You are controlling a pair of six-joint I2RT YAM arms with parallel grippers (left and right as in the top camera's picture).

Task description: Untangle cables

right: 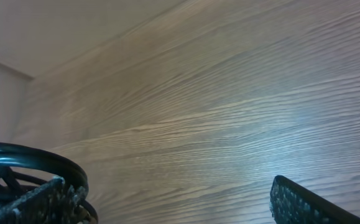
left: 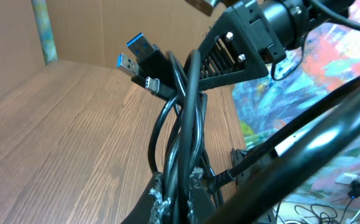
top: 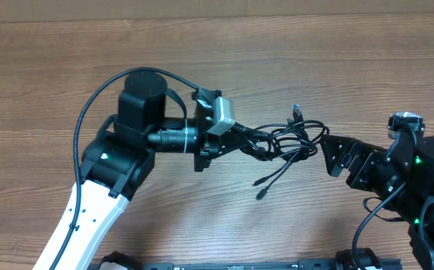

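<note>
The cables [top: 293, 139] are a tangle of thin black cords held in the air high above the middle of the table, with loose plug ends trailing toward the front [top: 261, 193]. My left gripper [top: 251, 144] is shut on the bundle's left side. In the left wrist view the cords [left: 183, 118] run up from between its fingers [left: 178, 188] to blue USB plugs [left: 136, 53]. My right gripper [top: 329, 155] is open, just right of the loops. In the right wrist view its fingers [right: 167, 196] are spread wide, and cable loops [right: 40, 160] lie against the left finger, not between the fingers.
The wooden table [top: 202, 45] is bare. The right arm's black body [top: 411, 172] stands at the right edge. In the left wrist view the right gripper [left: 248, 37] shows beyond the plugs.
</note>
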